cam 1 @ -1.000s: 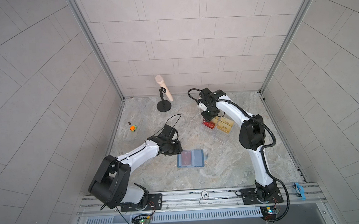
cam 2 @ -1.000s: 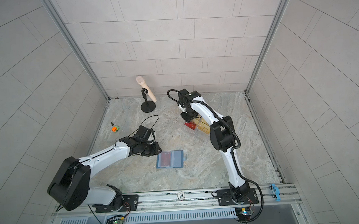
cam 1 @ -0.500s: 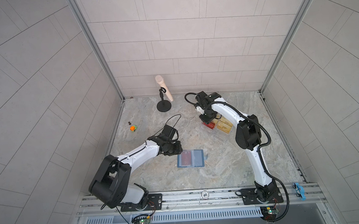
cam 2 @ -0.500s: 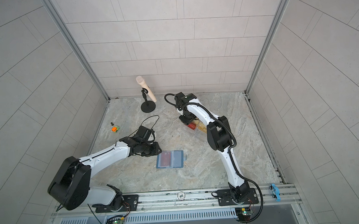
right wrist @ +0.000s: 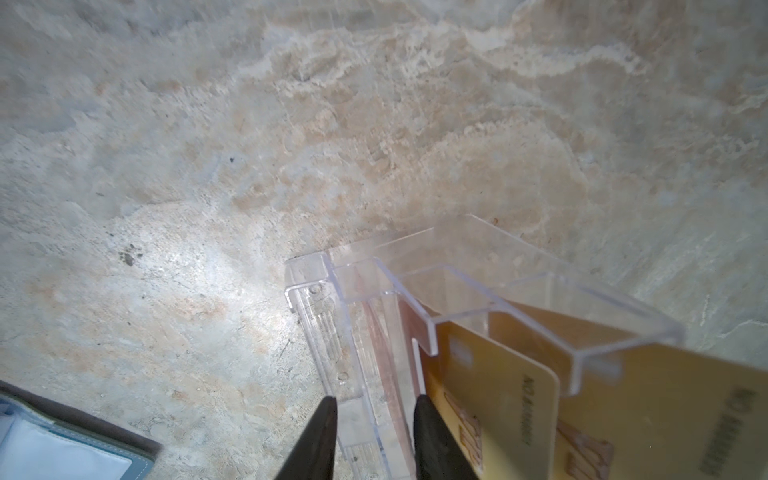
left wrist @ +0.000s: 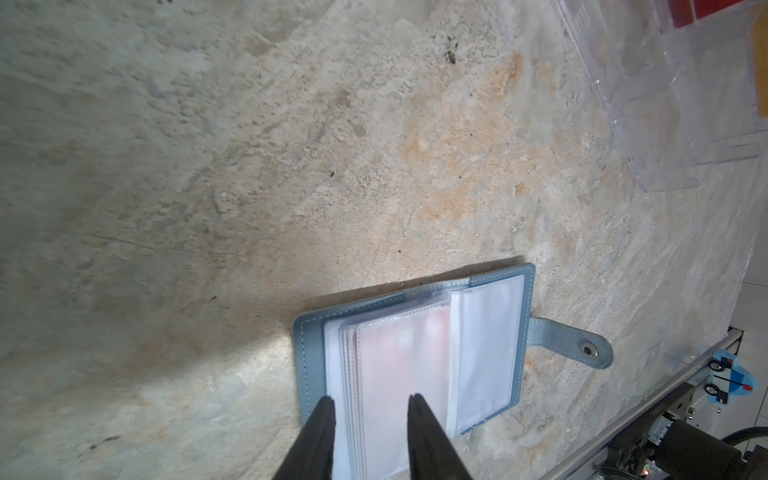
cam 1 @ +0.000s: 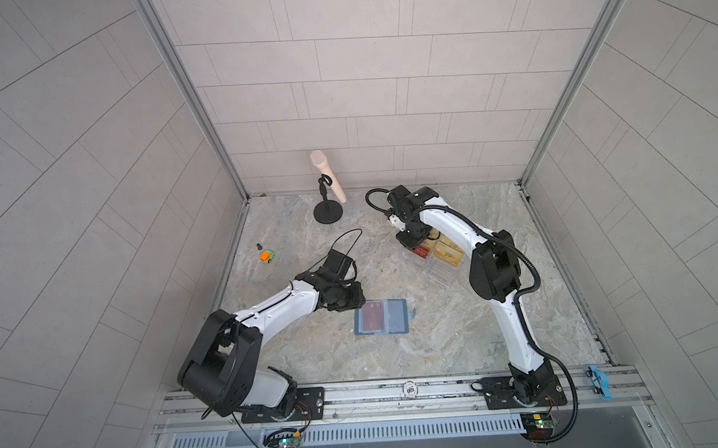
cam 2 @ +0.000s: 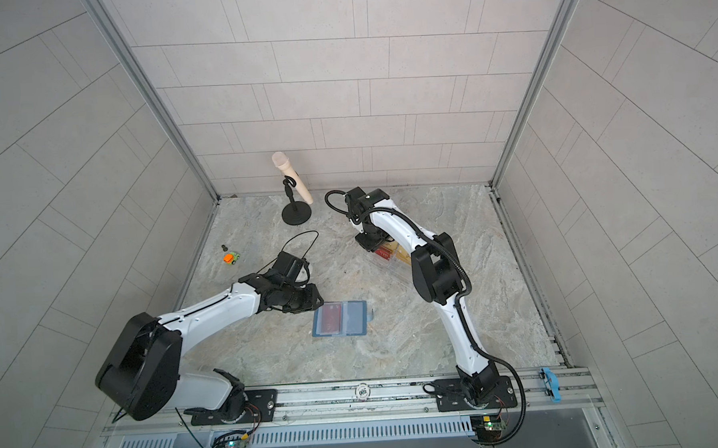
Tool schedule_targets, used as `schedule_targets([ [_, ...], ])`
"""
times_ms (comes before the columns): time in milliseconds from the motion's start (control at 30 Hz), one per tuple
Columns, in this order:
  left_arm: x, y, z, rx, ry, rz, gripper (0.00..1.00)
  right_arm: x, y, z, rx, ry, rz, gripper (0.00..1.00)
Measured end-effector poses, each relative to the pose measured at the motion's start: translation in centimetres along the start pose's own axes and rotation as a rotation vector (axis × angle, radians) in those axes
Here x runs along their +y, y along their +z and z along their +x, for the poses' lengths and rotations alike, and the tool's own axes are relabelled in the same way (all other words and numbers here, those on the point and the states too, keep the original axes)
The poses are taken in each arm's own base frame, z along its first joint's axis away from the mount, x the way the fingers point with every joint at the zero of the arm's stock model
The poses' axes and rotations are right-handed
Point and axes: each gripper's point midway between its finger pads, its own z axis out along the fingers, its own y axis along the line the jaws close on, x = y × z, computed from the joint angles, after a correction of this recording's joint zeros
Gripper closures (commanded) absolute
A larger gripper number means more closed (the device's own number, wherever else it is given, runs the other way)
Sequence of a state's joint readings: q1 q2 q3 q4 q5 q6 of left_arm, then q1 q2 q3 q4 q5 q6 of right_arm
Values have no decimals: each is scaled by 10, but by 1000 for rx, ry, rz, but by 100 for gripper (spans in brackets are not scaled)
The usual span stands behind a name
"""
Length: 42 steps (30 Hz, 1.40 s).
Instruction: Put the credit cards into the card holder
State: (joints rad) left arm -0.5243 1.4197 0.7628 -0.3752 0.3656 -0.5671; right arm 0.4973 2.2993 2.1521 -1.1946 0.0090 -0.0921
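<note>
The wallet (cam 1: 381,323) lies open and flat on the table (cam 1: 437,334) near the middle, between the two arms. Its strap (left wrist: 577,347) is thrown out to the side, so the clear sleeves (left wrist: 486,345) face up for loading. One red card (cam 1: 372,317) already sits in a sleeve on the page nearer the left arm, showing pink through the plastic in the left wrist view. The other red cards (cam 1: 422,251) stand on edge in a clear stand (cam 1: 438,271) toward the back right. Beside them are gold cards (cam 1: 448,252), which are also part of the job.

The left gripper (left wrist: 372,399) hangs low at the wallet's outer edge, jaws apart and empty, its tips straddling the stacked sleeves. I judge it is there to steady the wallet or keep a sleeve mouth open while the other arm fetches (whether the tips touch the plastic I cannot tell).

The right gripper (right wrist: 374,399) points down into the stand's corner with its jaws apart. The stand's side wall and the edge of a red card (right wrist: 384,353) lie between them, and nothing is clamped yet. Cards standing upright suit a pinch from above, so the step in hand looks like picking the next red one. The risk is catching the acrylic wall, or a gold card just beside it, along with the red card.
</note>
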Motion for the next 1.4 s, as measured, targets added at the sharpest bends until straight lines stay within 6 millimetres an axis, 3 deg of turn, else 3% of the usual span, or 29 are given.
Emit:
schedule_targets([
  [233, 0, 0, 0, 0, 0, 0, 65, -2, 1, 1, 7, 0, 16, 70],
  [500, 0, 0, 0, 1, 0, 0, 65, -9, 4, 4, 19, 7, 57, 88],
  [1400, 3, 0, 4, 17, -6, -10, 65, -8, 4, 5, 24, -28, 63, 97],
])
